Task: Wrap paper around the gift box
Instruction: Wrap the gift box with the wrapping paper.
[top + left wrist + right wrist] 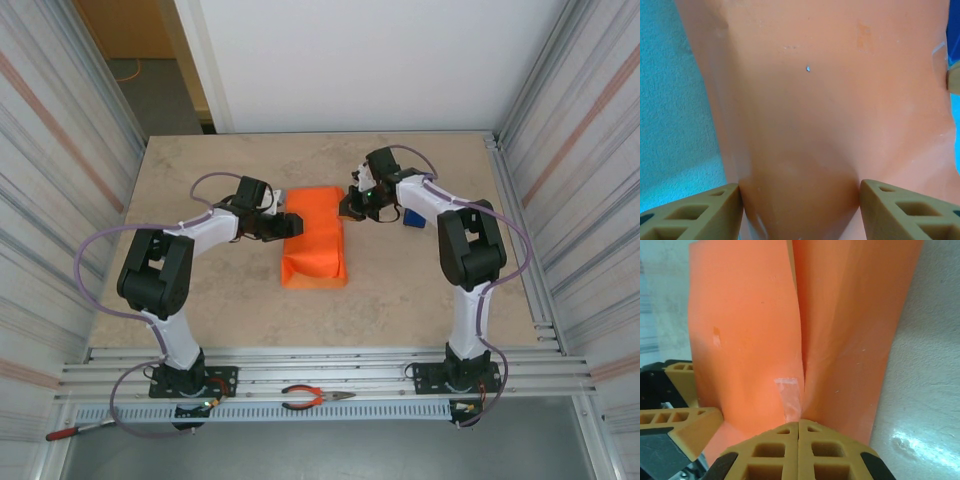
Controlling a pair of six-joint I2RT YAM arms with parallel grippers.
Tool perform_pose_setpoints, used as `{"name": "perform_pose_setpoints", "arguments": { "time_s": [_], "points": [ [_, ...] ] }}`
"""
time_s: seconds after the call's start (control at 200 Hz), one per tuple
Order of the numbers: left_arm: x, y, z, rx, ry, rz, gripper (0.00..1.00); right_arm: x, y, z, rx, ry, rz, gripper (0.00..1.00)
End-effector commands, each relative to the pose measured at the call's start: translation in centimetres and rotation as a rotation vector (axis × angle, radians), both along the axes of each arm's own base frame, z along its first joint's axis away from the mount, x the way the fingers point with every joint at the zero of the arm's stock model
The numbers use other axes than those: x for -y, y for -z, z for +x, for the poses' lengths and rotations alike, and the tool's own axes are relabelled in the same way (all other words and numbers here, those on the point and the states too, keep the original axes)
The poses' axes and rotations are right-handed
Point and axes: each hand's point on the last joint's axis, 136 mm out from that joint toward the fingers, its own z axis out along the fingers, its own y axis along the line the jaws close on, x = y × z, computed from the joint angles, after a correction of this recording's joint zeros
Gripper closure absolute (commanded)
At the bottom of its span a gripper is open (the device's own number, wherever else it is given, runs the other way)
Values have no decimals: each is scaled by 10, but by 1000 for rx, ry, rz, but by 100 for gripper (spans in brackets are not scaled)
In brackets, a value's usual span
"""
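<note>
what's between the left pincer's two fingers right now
The bright orange matte paper, wrapped into a bundle, sits between the tan fingers of the left pincer, touching both; the left wrist view shows it.

The white-and-black left arm [165, 280] and right arm [465, 250] carry lilac cables [82, 262] and tan, hollow-celled tool fingers [770, 455].

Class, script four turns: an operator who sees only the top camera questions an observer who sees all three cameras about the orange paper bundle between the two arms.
Operator: Is the left tool gripping anything?
Observer: Yes, the left tool clamps the paper, a finger pressed on each side.
Operator: Is the seam taped?
Observer: A clear tape strip sits on the seam, right at the shut tips of the right tool.
</note>
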Motion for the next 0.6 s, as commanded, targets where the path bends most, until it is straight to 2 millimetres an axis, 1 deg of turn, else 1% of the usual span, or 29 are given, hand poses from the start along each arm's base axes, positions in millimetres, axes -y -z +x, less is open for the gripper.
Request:
{"name": "perform_pose_setpoints", "arguments": {
  "time_s": [0.0, 0.2, 0.356, 0.496, 0.596],
  "points": [
    [-12, 47, -33, -131, 25, 141, 38, 7, 28, -10, -33, -34, -117, 100],
    [-13, 48, -33, -132, 25, 142, 38, 6, 21, -11, -14, -34, -125, 100],
    [-13, 48, -34, -132, 24, 144, 38, 6, 11, -9, 6, -27, -125, 86],
    [-13, 48, -34, -133, 25, 145, 38, 6, 2, -9, 24, -18, -115, 81],
    [-13, 49, -34, -135, 24, 147, 38, 7, -3, -9, 32, -11, -109, 80]
  ]
}}
